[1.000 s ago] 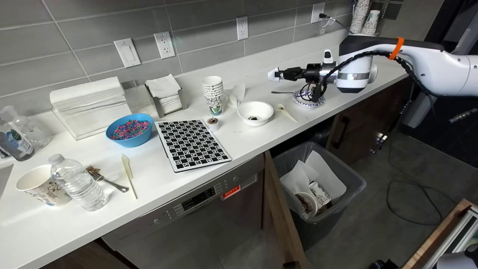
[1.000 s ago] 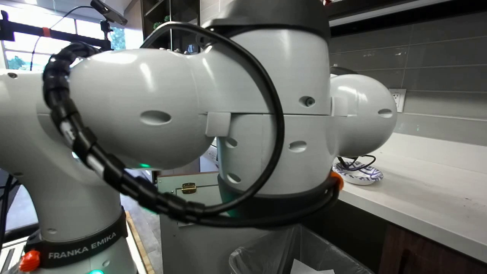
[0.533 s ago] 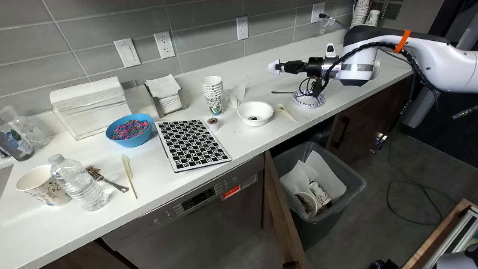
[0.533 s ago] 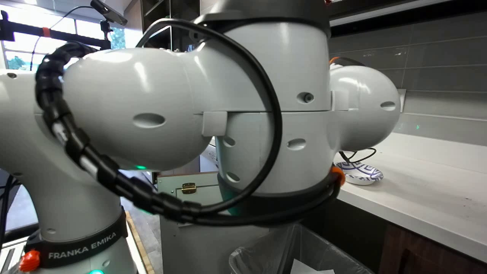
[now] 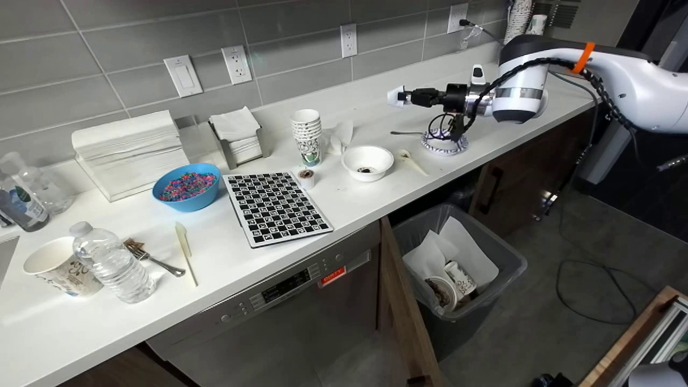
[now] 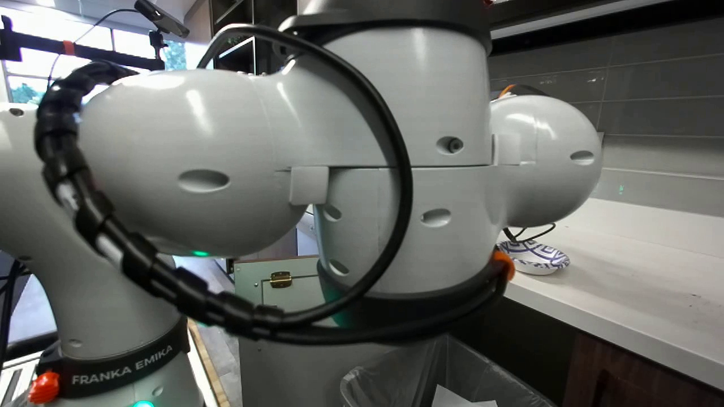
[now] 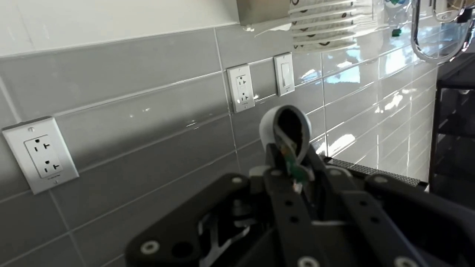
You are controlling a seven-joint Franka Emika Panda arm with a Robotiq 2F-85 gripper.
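Note:
My gripper (image 5: 407,97) is shut on a small white cup-like piece (image 5: 395,96), held in the air above the counter (image 5: 371,121). In the wrist view the fingertips (image 7: 293,163) pinch this white piece (image 7: 265,128) out of round, with a dark hollow and a torn green and orange scrap between the fingers. A blue-patterned bowl (image 5: 444,144) stands on the counter below the wrist; it also shows in an exterior view (image 6: 537,260), where the arm hides the gripper. A white bowl (image 5: 367,156) with dark bits inside is left of it.
Light spoon (image 5: 413,163), metal utensil (image 5: 407,133), stacked cups (image 5: 307,134), small pod (image 5: 306,179), checkered board (image 5: 277,207), blue bowl (image 5: 188,201) and water bottle (image 5: 113,263) are on the counter. A lined bin (image 5: 513,263) with rubbish stands below its edge. The tiled wall (image 7: 148,104) lies behind.
My gripper has risen slightly with the white piece still held. The forearm has shifted up and a little right in an exterior view. The counter objects have not moved.

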